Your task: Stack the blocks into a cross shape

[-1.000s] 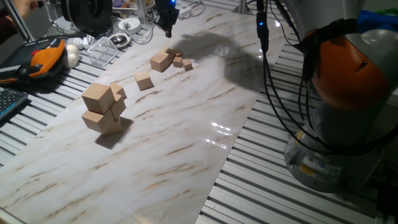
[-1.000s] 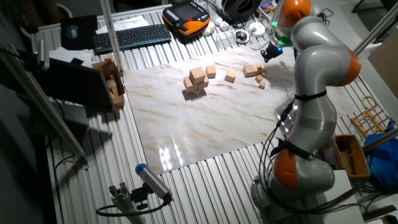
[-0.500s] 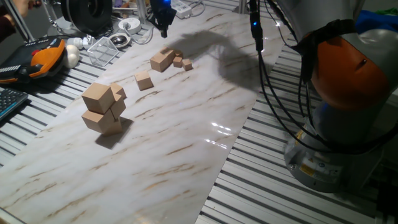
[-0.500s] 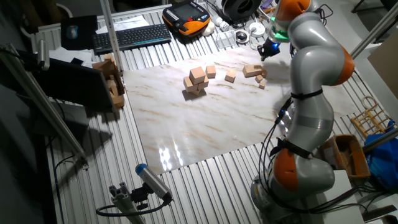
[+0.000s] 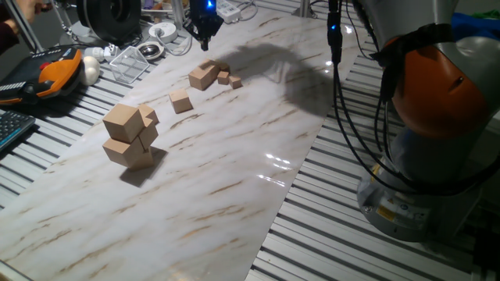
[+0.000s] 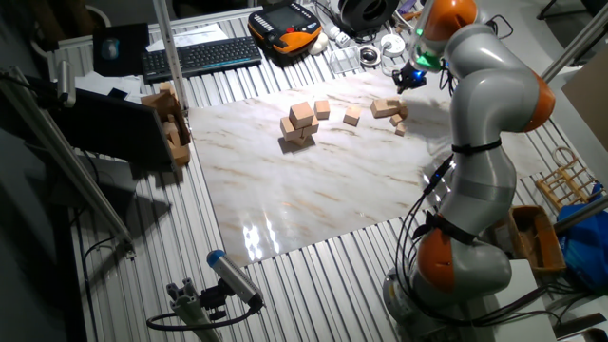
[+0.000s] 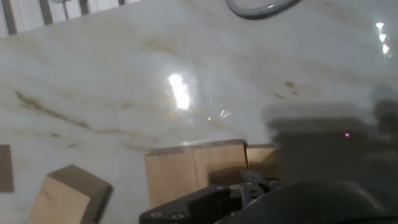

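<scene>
Claw (image 5: pixel 206 31) of my arm hangs above the far end of the desk (image 5: pixel 234 156), over the block (image 5: pixel 203 76) that lies there with small cubes (image 5: pixel 230 78) just beside it. Its fingers are pressed together; the hand view is blurred and shows that block (image 7: pixel 196 171) close below. Nearer than this block lies one more block (image 5: pixel 181 101) alone. Further on the same side stands a pile of bigger cubes (image 5: pixel 130 134).

The arm reaches far out, bent at its orange joints, with the claw (image 5: pixel 206 30) pointing down, holding nothing; its fingers are pressed together.
</scene>
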You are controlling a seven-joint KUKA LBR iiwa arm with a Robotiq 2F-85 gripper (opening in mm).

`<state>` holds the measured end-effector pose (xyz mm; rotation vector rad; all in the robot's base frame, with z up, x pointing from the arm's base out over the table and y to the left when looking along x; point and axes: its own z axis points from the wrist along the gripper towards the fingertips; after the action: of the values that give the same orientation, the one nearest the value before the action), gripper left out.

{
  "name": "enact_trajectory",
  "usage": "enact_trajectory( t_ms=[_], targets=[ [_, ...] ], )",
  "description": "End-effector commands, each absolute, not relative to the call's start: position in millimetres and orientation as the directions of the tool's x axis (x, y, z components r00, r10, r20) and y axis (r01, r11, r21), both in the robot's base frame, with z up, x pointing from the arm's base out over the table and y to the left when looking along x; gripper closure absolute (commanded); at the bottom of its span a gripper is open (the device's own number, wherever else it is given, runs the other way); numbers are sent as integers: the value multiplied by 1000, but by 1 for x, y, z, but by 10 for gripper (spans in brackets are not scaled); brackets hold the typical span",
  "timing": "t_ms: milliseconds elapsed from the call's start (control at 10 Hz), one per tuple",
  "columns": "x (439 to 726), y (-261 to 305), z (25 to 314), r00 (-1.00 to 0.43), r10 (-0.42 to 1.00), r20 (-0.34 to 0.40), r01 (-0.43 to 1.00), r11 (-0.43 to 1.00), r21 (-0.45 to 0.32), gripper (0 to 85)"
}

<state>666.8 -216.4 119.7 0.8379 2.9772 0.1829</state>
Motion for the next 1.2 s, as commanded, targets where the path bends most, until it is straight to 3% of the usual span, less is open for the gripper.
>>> enact_trajectory(
  t_ms=[0, 200, 300, 600, 900, 1000, 1100],
  targets=[
    [668, -215, 121, -258, 966, 1, 959, 256, 121, 850],
    [673, -212, 116, -75, 997, 7, 990, 74, 118, 170],
    [674, -212, 113, 30, 999, 20, 988, -32, 153, 0],
    [677, -213, 111, 169, 985, 18, 967, -169, 191, 0],
    [675, -212, 116, 165, 986, -10, 974, -162, 157, 0],
    [676, -211, 117, 193, 981, -13, 970, -188, 151, 170],
    [677, -208, 118, 247, 969, -14, 961, -243, 129, 170]
  ],
)
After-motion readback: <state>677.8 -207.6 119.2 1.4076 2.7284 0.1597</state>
